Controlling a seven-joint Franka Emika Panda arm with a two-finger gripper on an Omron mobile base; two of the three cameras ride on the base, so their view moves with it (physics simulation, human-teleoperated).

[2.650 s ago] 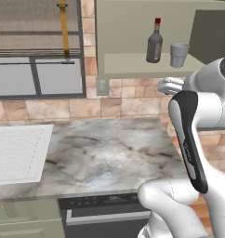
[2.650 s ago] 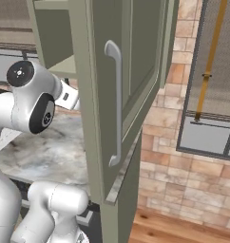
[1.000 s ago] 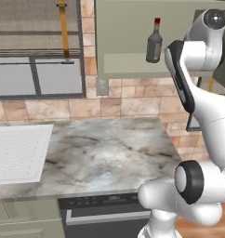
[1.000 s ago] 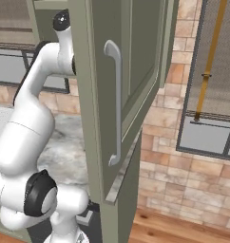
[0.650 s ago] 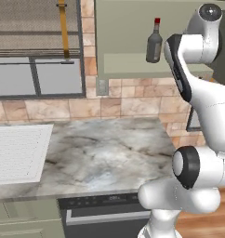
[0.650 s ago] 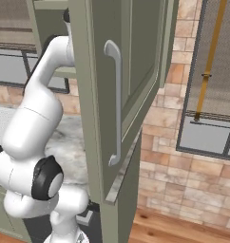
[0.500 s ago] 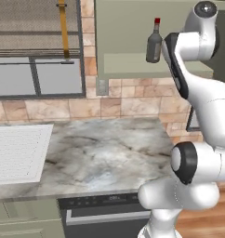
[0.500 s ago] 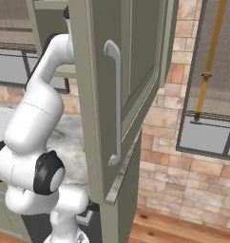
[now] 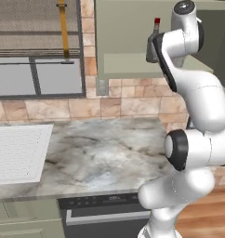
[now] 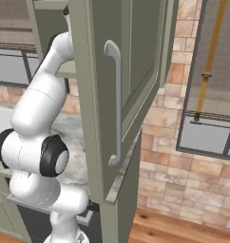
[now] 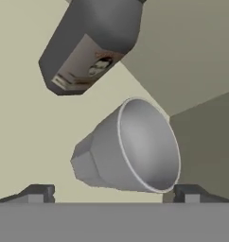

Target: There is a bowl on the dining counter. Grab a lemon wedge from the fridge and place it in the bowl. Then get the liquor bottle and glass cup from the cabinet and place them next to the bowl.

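On the shelf of the open wall cabinet (image 9: 133, 62), upper right of the left base view, the liquor bottle (image 9: 153, 46) stands upright, its red cap above the arm's forearm, which crosses in front of it. The arm reaches up into the cabinet; the marble worktop (image 9: 105, 153) lies below, with a white sink drainboard (image 9: 16, 153) at far left.

In the right base view, the swung-out cabinet door (image 10: 117, 95) with its long handle (image 10: 116, 102) stands in the foreground, and the arm passes behind its left edge toward the shelf.

In the hand view, rolled with the wrist, the glass cup (image 11: 128, 146) sits just ahead of the pincer (image 11: 111, 194), its rim turned toward the right of the frame and its faceted base toward the left. The labelled body of the liquor bottle (image 11: 85, 47) lies just beyond it, apart from the cup. The pincer is released, its two tips spread wide either side of the cup and not touching it.

Handling, as judged: the cup is light, rigid, smooth and breakable, so it may slip or tip. A hold across the mid-wall, below the flared rim, looks soundest. The bottle is heavier and top-tall; its body, not the neck, suits a grasp.
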